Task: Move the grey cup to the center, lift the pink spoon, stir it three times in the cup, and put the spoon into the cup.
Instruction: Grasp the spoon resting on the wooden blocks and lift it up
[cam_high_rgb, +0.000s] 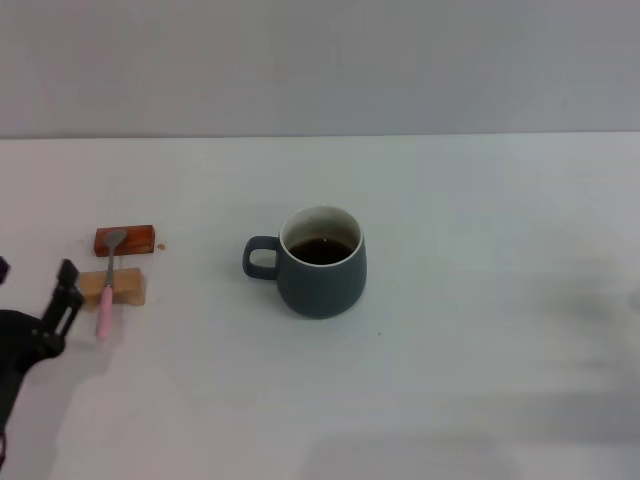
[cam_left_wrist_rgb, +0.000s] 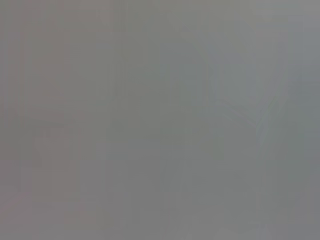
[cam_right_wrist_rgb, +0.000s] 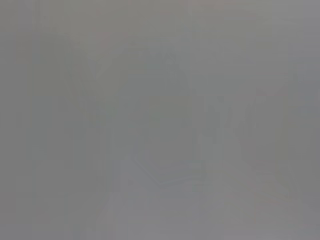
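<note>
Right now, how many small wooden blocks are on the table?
2. A reddish-brown block lies left of the grey cup; a tan block sits just nearer the robot. The pink spoon rests across both. None seems hidden.

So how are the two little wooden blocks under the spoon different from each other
The reddish-brown block is darker and lies farther from the robot, under the pink spoon's metal bowl. The tan block is paler, nearer, and props the pink handle. Both are small blocks lying flat on the white table.
</note>
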